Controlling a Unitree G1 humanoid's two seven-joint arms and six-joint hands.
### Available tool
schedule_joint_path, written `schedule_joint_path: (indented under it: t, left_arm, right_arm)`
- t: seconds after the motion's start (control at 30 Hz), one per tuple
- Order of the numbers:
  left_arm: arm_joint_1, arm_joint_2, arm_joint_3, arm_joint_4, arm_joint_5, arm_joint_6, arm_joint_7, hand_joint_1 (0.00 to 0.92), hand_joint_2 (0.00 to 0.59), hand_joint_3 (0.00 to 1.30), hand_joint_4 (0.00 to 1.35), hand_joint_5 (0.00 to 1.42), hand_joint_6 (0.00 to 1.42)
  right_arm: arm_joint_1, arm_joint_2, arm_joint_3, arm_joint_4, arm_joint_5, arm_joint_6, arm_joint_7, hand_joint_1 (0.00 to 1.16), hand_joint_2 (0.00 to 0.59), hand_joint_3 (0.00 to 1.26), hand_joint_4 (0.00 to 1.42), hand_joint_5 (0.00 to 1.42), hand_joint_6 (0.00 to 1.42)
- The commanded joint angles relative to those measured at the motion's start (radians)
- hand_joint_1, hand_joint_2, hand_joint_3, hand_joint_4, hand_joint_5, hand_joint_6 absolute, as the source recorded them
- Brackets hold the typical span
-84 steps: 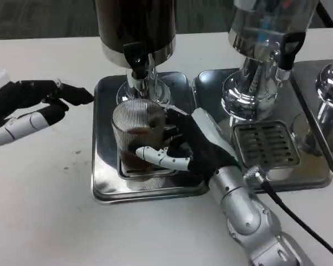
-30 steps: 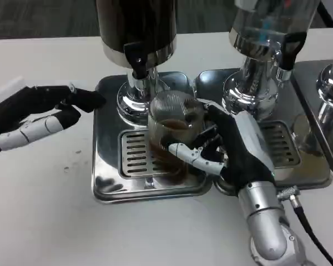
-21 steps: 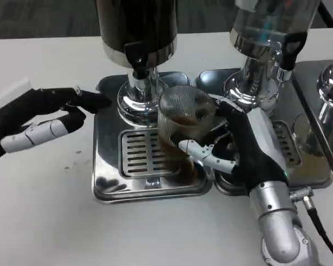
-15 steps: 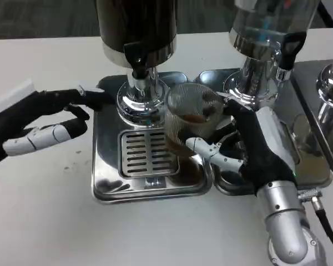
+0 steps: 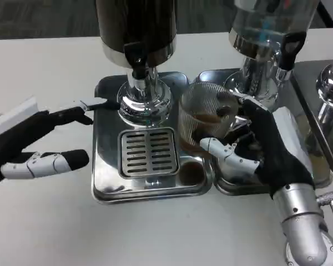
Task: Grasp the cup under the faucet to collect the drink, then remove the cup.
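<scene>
Ribbed clear glass cup (image 5: 206, 117) with a shallow layer of brown drink in its bottom is held by the right hand (image 5: 266, 149), whose black-and-white fingers (image 5: 228, 157) wrap its right side and back while the thumb lies across its front. Relative to the slotted metal drip grate (image 5: 148, 153), the cup is up and to the right, tilted a little, over the seam where the square steel drip tray (image 5: 108, 183) meets the neighbouring steel tray (image 5: 233, 188). It is lifted clear of the grate and touches neither tray that I can tell.

Directly behind the grate rises the dark-bodied drink dispenser (image 5: 136, 27) on its polished chrome pedestal (image 5: 144, 100), with a black faucet (image 5: 135, 60) pointing down toward the grate. Right of the grate and behind the cup stands a second dispenser with a clear body (image 5: 269, 27) and a black tap (image 5: 288, 50). The cup's brown reflection shows on the tray just right of the grate's lower corner.

Left of the grate, the left hand (image 5: 39, 144) hovers over the white table (image 5: 44, 221), released and holding nothing, fingers spread apart; its upper fingertip (image 5: 100, 103) reaches over the tray's left edge near the pedestal.
</scene>
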Motion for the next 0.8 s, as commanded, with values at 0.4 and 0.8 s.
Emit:
schedule_joint_path:
  t: [0.4, 0.8]
  left_arm:
    - [0.126, 0.063, 0.030, -0.097, 0.024, -0.074, 0.080, 0.000, 0.113, 0.09, 0.00, 0.00, 0.18]
    - [0.172, 0.072, 0.018, -0.131, 0.018, -0.082, 0.087, 0.000, 0.112, 0.09, 0.00, 0.00, 0.17]
  right_arm:
    - [0.067, -0.019, -0.035, -0.141, 0.025, -0.001, 0.058, 0.72, 0.236, 0.49, 0.64, 0.74, 0.83]
    - [0.127, -0.032, -0.049, -0.211, 0.036, -0.011, 0.078, 0.73, 0.229, 0.49, 0.63, 0.74, 0.84]
